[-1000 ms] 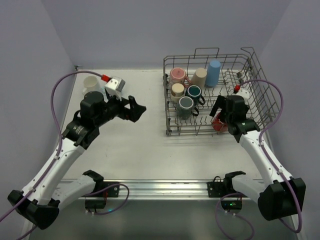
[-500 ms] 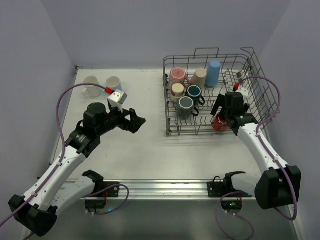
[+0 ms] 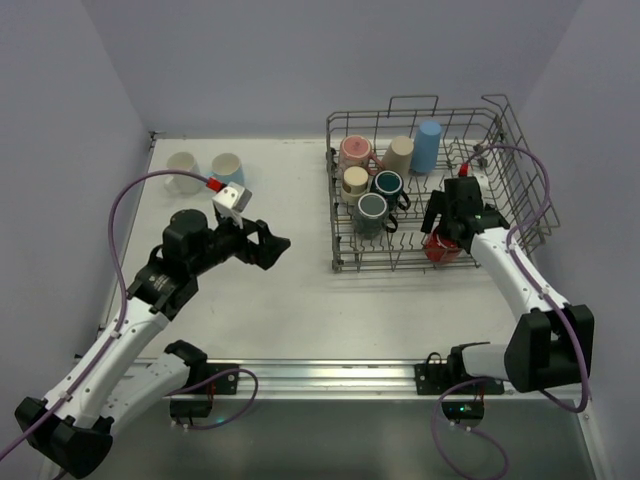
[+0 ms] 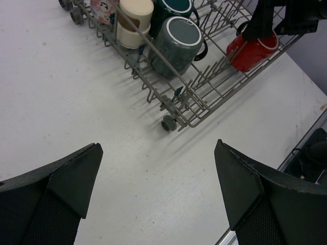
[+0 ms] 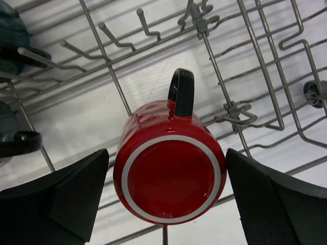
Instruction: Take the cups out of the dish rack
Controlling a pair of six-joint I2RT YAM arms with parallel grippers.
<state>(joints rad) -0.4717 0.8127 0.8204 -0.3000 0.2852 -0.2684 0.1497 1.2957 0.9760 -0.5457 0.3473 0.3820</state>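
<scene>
Left gripper (image 3: 270, 247) retreated from white cup (image 3: 183, 170), light blue cup (image 3: 228, 166); jaws wide, empty; right gripper (image 3: 444, 226) lowered astride red cup (image 5: 170, 176) in dish rack (image 3: 334, 215), jaws wide; step: grasp; next: close, lift clear of tines (image 5: 121, 94)

Grey wire dish rack (image 3: 400, 267) on the far right of the white table (image 3: 300, 310); along its back, speckled pink mug (image 3: 353, 150), beige cup (image 3: 399, 153), tall blue tumbler (image 3: 429, 145); nearer, cream cup (image 3: 355, 180), dark teal mug (image 3: 387, 184), greyer teal mug (image 3: 372, 208); red mug (image 3: 438, 250) near the front rail, right gripper (image 3: 443, 232) spread wide just above; white mug (image 3: 183, 170) and light blue mug (image 3: 228, 166) side by side at far left; left gripper (image 3: 275, 245) spread wide above bare table.
</scene>
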